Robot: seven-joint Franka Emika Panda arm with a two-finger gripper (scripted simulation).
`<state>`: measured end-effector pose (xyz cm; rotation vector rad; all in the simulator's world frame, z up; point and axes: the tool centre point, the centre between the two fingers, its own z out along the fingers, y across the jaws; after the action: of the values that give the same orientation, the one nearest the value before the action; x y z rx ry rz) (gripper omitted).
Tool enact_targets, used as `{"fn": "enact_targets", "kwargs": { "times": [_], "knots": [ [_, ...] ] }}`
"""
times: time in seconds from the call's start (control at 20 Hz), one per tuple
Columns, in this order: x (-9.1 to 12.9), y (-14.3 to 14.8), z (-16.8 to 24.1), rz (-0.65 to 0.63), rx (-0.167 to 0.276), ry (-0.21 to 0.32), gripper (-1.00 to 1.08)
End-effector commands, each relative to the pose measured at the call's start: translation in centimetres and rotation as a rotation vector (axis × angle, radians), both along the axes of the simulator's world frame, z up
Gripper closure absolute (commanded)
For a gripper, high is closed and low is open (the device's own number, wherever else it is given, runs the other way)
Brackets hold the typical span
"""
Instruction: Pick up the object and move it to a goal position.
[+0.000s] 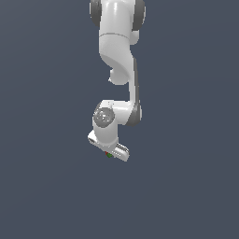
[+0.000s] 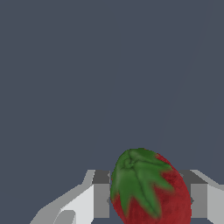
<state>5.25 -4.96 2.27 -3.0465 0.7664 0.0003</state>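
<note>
The object (image 2: 148, 192) is a red strawberry-like lump with a green leafy cap, and it fills the space between my two fingers in the wrist view. My gripper (image 2: 150, 202) is shut on it, with one finger (image 2: 101, 200) against each side. In the exterior view the object (image 1: 108, 154) shows only as a tiny red and green speck under the white hand, where my gripper (image 1: 110, 153) points downward. I cannot tell whether the object touches the floor or hangs above it.
The white arm (image 1: 116, 51) comes down from the top of the exterior view. A plain dark grey-blue surface (image 1: 186, 186) surrounds it on all sides.
</note>
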Motion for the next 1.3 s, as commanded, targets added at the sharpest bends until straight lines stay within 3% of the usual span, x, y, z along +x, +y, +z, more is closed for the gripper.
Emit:
{"fn": "enact_targets", "kwargs": {
  "times": [0.0,0.5,1.25],
  "knots": [
    [0.0,0.0,0.0,0.0,0.0,0.0,1.08],
    [0.3,2.3,3.3,0.0,0.0,0.0,1.08],
    [1.7,11.6,17.3,-0.001,-0.001,0.0,1.08]
  ]
}}
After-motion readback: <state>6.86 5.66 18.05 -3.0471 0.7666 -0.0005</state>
